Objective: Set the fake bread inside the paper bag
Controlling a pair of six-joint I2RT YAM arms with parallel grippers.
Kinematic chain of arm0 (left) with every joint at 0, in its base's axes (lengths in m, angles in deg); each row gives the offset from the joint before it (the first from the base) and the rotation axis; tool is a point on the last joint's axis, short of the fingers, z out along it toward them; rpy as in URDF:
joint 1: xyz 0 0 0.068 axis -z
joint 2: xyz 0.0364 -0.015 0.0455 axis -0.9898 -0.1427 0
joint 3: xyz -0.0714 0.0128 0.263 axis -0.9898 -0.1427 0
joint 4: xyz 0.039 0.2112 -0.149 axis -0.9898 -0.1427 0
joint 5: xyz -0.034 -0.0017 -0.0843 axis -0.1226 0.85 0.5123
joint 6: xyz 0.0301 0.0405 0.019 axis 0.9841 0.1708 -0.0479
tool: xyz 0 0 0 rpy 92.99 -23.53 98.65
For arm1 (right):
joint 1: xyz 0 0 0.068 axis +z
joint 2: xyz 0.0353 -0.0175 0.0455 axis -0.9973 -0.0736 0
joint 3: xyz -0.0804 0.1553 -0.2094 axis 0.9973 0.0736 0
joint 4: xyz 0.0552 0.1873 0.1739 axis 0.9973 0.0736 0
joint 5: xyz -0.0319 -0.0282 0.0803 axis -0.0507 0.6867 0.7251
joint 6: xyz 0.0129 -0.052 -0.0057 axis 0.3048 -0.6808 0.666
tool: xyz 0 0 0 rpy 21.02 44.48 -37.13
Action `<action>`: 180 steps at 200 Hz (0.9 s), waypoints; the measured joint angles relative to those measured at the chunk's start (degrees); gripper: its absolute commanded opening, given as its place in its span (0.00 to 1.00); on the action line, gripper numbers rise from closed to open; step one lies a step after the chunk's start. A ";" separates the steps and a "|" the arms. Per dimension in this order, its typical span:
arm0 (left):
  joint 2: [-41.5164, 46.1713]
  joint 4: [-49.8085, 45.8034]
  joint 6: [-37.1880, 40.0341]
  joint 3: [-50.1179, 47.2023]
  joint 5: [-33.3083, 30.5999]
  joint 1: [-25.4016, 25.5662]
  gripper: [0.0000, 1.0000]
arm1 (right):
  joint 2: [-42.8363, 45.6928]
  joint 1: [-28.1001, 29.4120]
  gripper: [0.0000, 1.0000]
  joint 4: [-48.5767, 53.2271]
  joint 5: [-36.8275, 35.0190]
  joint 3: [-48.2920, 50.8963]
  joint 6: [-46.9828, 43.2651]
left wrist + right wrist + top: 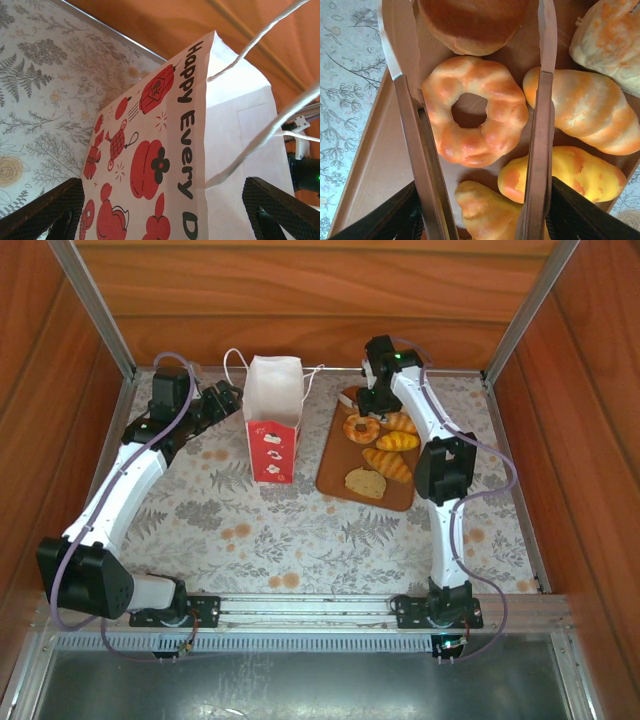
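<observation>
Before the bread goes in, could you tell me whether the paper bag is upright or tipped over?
Upright: the paper bag stands on its base on the table, mouth facing up, red panel at the bottom.

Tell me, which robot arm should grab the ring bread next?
Right, probably. The right gripper is open, the ring pastry between its fingers on the brown board. The left gripper sits by the paper bag, away from the board.
</observation>
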 measured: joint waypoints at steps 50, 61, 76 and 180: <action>-0.74 -0.09 0.00 0.00 0.35 -0.17 0.87 | -3.63 0.09 0.63 0.70 -0.28 -1.62 -0.35; -0.79 -0.09 0.00 0.00 0.48 -0.17 0.87 | -4.24 0.09 0.63 1.22 -0.52 -2.56 -0.66; -0.81 -0.13 0.00 0.00 0.70 -0.33 0.87 | -4.79 0.09 0.63 1.53 -0.74 -3.67 -1.05; -0.81 -0.35 0.00 0.00 1.03 -0.55 0.87 | -6.91 0.42 0.54 2.36 -1.44 -7.65 -2.51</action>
